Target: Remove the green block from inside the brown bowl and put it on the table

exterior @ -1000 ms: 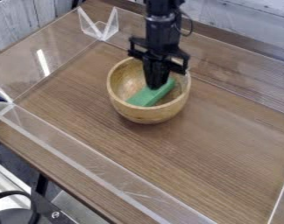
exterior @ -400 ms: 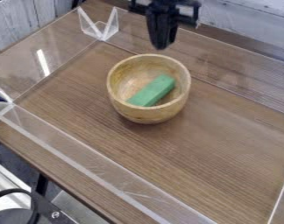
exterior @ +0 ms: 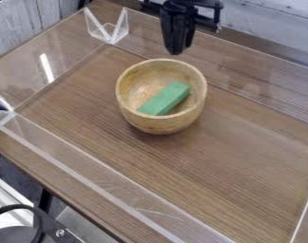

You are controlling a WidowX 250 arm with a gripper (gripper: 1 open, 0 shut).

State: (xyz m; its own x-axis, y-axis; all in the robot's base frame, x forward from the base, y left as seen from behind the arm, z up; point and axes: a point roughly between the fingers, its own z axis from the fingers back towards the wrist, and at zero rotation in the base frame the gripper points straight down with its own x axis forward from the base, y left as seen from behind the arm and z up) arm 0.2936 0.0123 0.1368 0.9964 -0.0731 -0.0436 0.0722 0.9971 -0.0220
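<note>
The green block (exterior: 164, 98) lies flat inside the brown bowl (exterior: 128, 110), slanting from lower left to upper right. The bowl sits on the wood-grain table (exterior: 195, 171), a little left of centre. My gripper (exterior: 179, 46) hangs above and behind the bowl, well clear of its rim. Its black fingers are pressed together into one narrow tip, with nothing between them.
Low clear acrylic walls run along the table's edges (exterior: 67, 157). A clear acrylic stand (exterior: 108, 28) sits at the back left corner. Bare wood stretches in front of and to the right of the bowl.
One second ago the gripper was down in the bowl over the block. It has since risen straight up, empty, and the block stays in the bowl.
</note>
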